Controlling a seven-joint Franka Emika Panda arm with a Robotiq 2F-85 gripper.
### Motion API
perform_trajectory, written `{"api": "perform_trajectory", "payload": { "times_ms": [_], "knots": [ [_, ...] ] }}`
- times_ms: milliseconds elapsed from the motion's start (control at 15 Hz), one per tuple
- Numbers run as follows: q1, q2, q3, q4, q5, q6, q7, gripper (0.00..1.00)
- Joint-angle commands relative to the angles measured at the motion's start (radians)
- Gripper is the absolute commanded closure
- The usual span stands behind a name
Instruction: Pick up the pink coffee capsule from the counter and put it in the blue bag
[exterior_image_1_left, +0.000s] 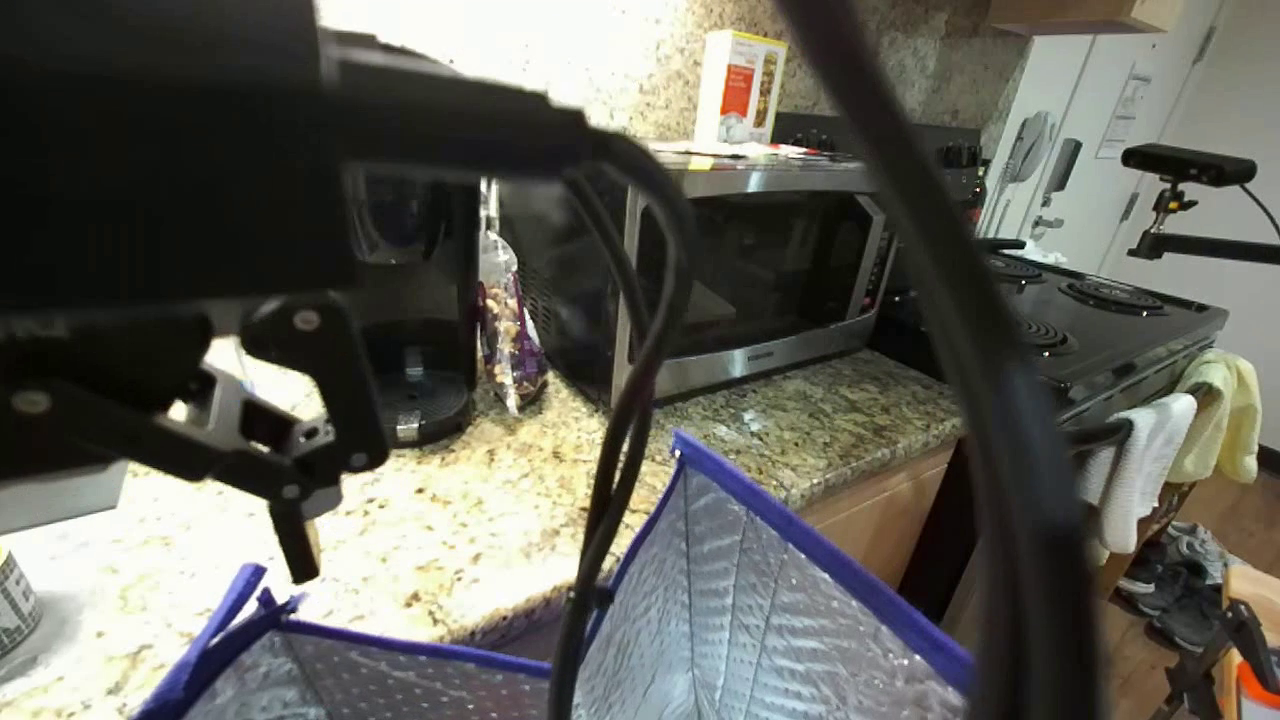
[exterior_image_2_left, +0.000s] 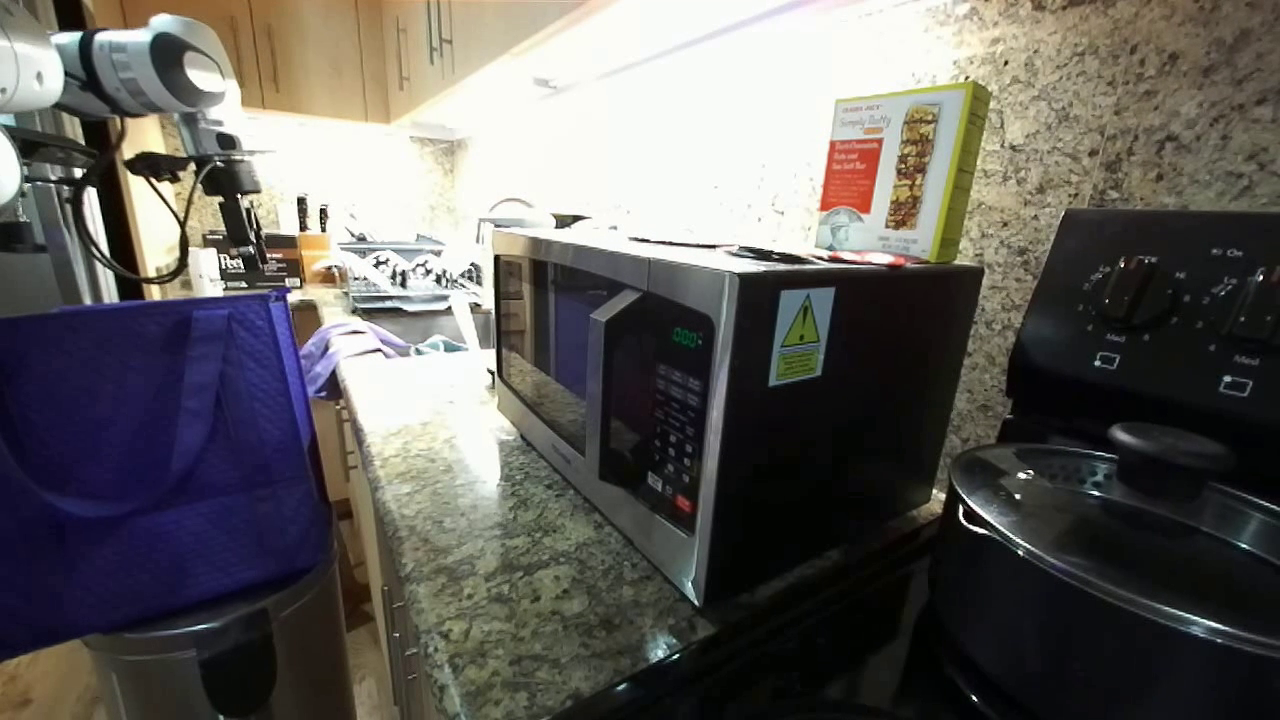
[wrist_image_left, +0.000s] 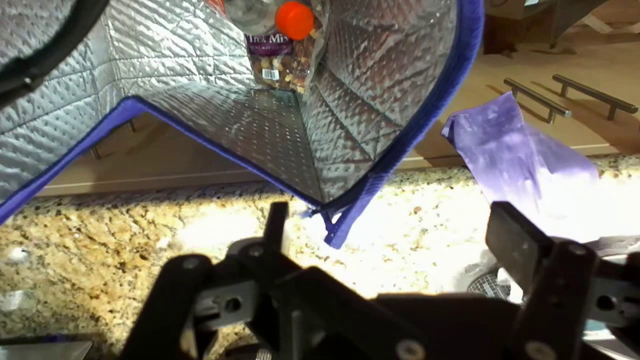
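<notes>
The pink coffee capsule is hidden or out of view in every frame. The blue bag shows its silvery quilted lining in an exterior view (exterior_image_1_left: 740, 590), its blue outside in an exterior view (exterior_image_2_left: 150, 450), and its open mouth in the wrist view (wrist_image_left: 445, 95). My gripper (wrist_image_left: 391, 220) is open, with nothing between its fingers. It is above the speckled granite counter (wrist_image_left: 400, 260), near the bag's blue-trimmed corner. In an exterior view one fingertip (exterior_image_1_left: 297, 545) hangs over the counter (exterior_image_1_left: 480, 510) beside the bag's rim. The gripper is small in an exterior view (exterior_image_2_left: 247, 235).
A coffee maker (exterior_image_1_left: 415, 310), a bag of nuts (exterior_image_1_left: 510, 330) and a microwave (exterior_image_1_left: 770, 280) stand along the backsplash. An orange-capped bottle (wrist_image_left: 295, 20) and trail mix (wrist_image_left: 280, 55) lie in the bag. A purple cloth (wrist_image_left: 510, 145) hangs over the counter edge. The bag rests on a bin (exterior_image_2_left: 290, 640).
</notes>
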Motion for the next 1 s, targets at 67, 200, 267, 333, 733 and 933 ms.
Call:
{"api": "perform_trajectory", "payload": {
  "times_ms": [67, 200, 267, 333, 733, 933],
  "knots": [
    [0.048, -0.045, -0.054, 0.001, -0.077, -0.005, 0.018, 0.00],
    [0.078, -0.062, -0.098, 0.001, -0.139, 0.019, -0.004, 0.00],
    [0.052, -0.041, -0.063, 0.001, -0.095, 0.004, 0.005, 0.00],
    [0.063, -0.050, -0.077, 0.001, -0.113, 0.006, 0.005, 0.00],
    [0.063, -0.081, -0.099, 0.001, -0.129, 0.023, 0.023, 0.00],
    [0.062, -0.165, -0.142, 0.012, -0.154, -0.010, 0.150, 0.00]
  ]
}}
